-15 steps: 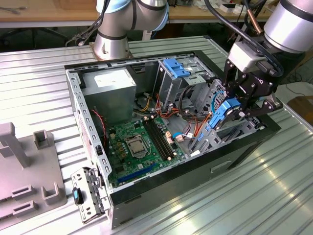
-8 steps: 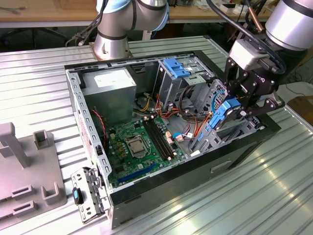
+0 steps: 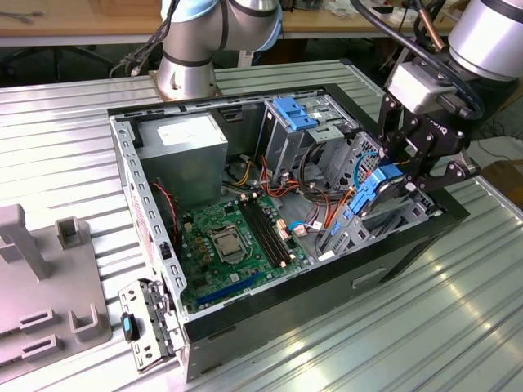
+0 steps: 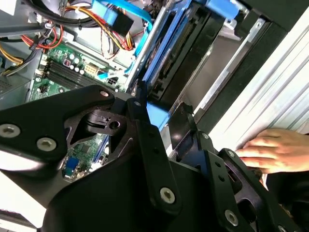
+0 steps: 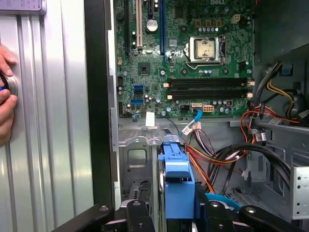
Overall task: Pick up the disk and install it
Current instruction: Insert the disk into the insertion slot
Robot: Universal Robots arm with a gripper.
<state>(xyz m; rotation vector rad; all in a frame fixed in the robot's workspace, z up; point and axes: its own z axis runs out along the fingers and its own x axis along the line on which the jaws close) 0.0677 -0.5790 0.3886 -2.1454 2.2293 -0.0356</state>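
Gripper: the black linkage-type gripper (image 3: 402, 181) is part open around the disk. In the first wrist view, the gripper (image 5: 176, 215) has its fingers (image 5: 138, 217) apart on both sides of the blue carrier.
Disk: the flat rectangular grey-metal, blue-framed disk (image 3: 378, 186) is edge-on and tilted at the front end of the case, on the exterior view's right. It is also seen in both wrist views (image 5: 176, 176) (image 4: 157, 115). Whether it is seated cannot be told.
Wiring: red, orange and yellow insulated wires (image 5: 212, 162) are routed just beside the disk.
Motherboard: a green printed circuit board (image 3: 237, 245) (image 5: 193, 58) is mounted on the case floor, near the disk.
Bracket: a fixed blue plastic bracket (image 3: 292, 110) is fitted on top of the metal drive cage (image 3: 327, 139), apart from the gripper.
Case: the black open-sided computer case (image 3: 286, 320) is laid on its side.
Table: the case is supported on a ribbed silver metal table (image 3: 458, 318).
Hand: a person's hand (image 5: 5, 113) (image 4: 275, 150) is rested on the table outside the case wall.
Fixture: a grey moulded plastic fixture (image 3: 41, 302) is placed at the exterior view's left, well apart.
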